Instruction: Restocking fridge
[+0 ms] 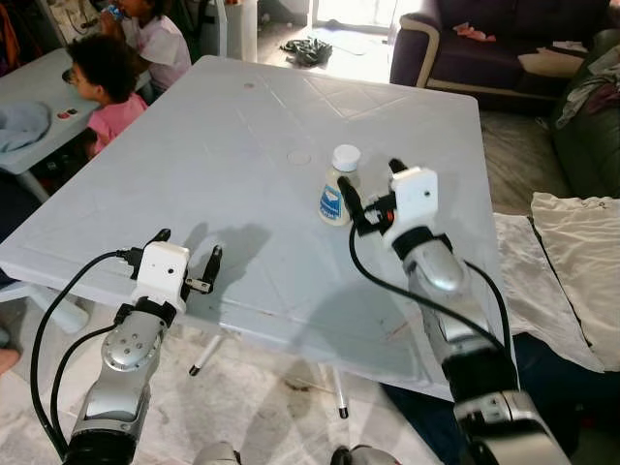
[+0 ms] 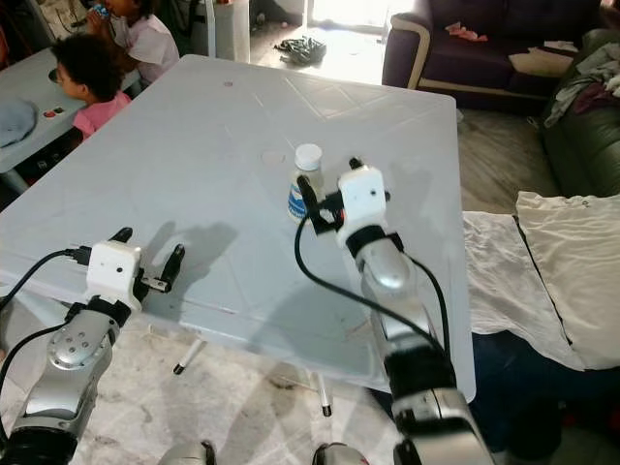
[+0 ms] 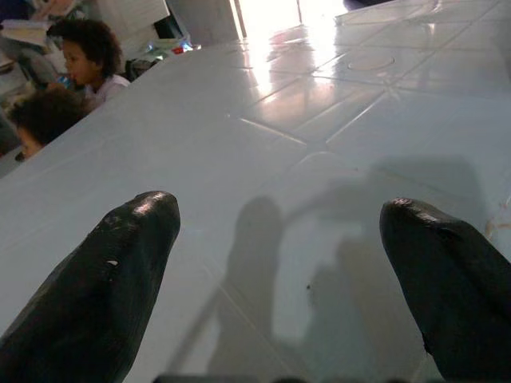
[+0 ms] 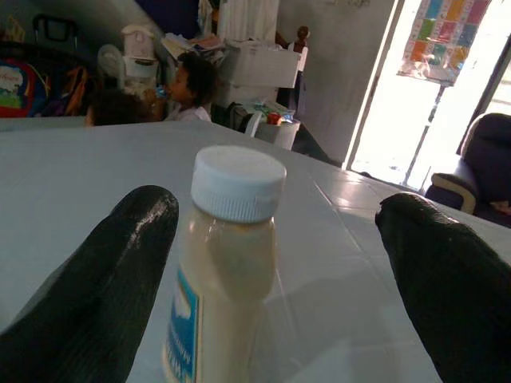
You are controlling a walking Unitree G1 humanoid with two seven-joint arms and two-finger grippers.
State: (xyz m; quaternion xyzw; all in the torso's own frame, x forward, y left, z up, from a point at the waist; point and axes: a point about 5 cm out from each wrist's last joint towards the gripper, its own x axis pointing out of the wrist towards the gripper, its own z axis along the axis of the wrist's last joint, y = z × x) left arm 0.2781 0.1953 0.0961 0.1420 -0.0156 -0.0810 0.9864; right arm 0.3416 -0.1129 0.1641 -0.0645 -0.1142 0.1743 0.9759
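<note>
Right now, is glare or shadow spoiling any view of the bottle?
Right wrist view: doorway behind blown out, bottle backlit but sharp between the open right gripper. Left wrist view: glare streaks the table far end. Eye views: soft arm shadows, bottle clear.

A pale plastic table [image 1: 242, 145] spreads out before me. On it stands a small bottle [image 1: 338, 186] with a white cap, cream-coloured contents and a blue and white label, upright. My right end effector [image 1: 371, 190] is at the bottle, its two black fingers spread, one to each side of the bottle. My left end effector [image 1: 187, 253] hovers over the table's near edge, well apart from the bottle, fingers also spread. Two people [image 1: 126, 58] sit at the far left by another table [image 1: 34, 82]. A dark sofa [image 1: 504, 48] stands beyond, and pale cloths [image 1: 562, 271] lie on the floor to my right.
</note>
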